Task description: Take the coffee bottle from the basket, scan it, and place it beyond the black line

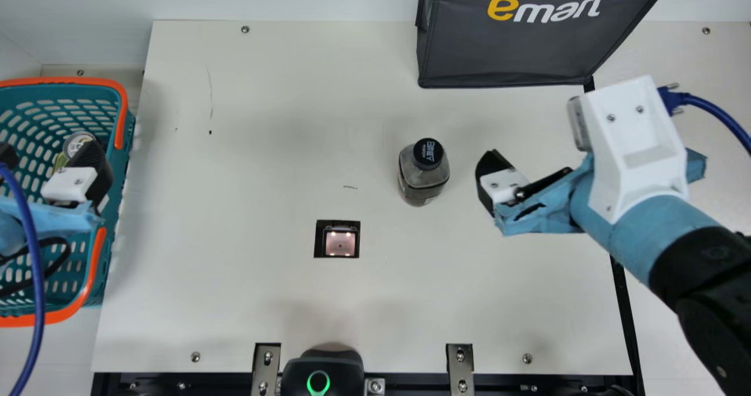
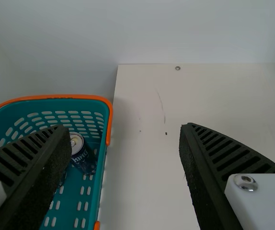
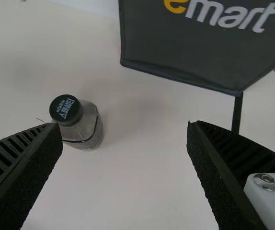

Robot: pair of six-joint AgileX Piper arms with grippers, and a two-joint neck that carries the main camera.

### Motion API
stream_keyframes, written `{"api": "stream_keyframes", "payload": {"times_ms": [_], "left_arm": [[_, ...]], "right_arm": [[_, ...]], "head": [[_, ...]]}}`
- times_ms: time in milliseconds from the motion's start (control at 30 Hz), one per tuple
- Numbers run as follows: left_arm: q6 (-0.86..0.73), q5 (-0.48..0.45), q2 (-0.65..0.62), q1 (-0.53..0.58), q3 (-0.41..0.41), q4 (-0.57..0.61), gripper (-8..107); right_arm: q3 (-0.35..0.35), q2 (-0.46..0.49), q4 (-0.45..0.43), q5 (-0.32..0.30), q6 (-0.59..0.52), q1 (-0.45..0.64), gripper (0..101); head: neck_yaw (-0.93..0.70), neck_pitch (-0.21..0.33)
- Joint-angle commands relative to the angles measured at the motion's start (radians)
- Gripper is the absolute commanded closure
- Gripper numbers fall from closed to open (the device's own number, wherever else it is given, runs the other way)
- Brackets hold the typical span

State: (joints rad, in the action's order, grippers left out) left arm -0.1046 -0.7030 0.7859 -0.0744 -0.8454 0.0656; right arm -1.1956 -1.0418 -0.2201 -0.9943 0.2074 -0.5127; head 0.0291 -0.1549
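Note:
The coffee bottle [image 1: 423, 178], dark-capped, stands upright on the table right of the scanner window [image 1: 340, 243]. My right gripper [image 1: 491, 180] is a short way to the bottle's right, not touching it. In the right wrist view, the bottle [image 3: 85, 128] stands near one finger of the open, empty right gripper [image 3: 125, 129]. Over the teal basket [image 1: 128, 149] is my left gripper [image 1: 51, 164]; the left wrist view shows this gripper [image 2: 123, 132] open and empty. The black line [image 1: 619, 308] runs down the table's right side, partly hidden by the right arm.
A can [image 2: 84, 158] sits inside the basket, whose orange handles stick up at its rim. A dark grey bag [image 1: 516, 50] stands at the back right, over the line's far end. A black device with a green ring [image 1: 318, 381] is at the front edge.

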Motion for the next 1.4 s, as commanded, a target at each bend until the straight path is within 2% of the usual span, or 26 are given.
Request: {"api": "stream_keyframes", "payload": {"times_ms": [0,600,933,1367], "left_arm": [[0.000,0.000,0.000,0.000,0.000,0.000,9],[0.000,0.000,0.000,0.000,0.000,0.000,9],[0.000,0.000,0.000,0.000,0.000,0.000,9],[0.000,0.000,0.000,0.000,0.000,0.000,9]], "right_arm": [[-0.003,-0.013,0.011,0.001,0.002,-0.006,10],[-0.082,-0.176,0.119,0.007,-0.072,-0.024,10],[-0.133,-0.278,0.136,-0.003,-0.101,-0.045,10],[-0.190,-0.392,0.131,-0.014,-0.078,-0.094,10]], "head": [[-0.002,0.017],[-0.002,0.017],[-0.002,0.017],[-0.002,0.017]]}}
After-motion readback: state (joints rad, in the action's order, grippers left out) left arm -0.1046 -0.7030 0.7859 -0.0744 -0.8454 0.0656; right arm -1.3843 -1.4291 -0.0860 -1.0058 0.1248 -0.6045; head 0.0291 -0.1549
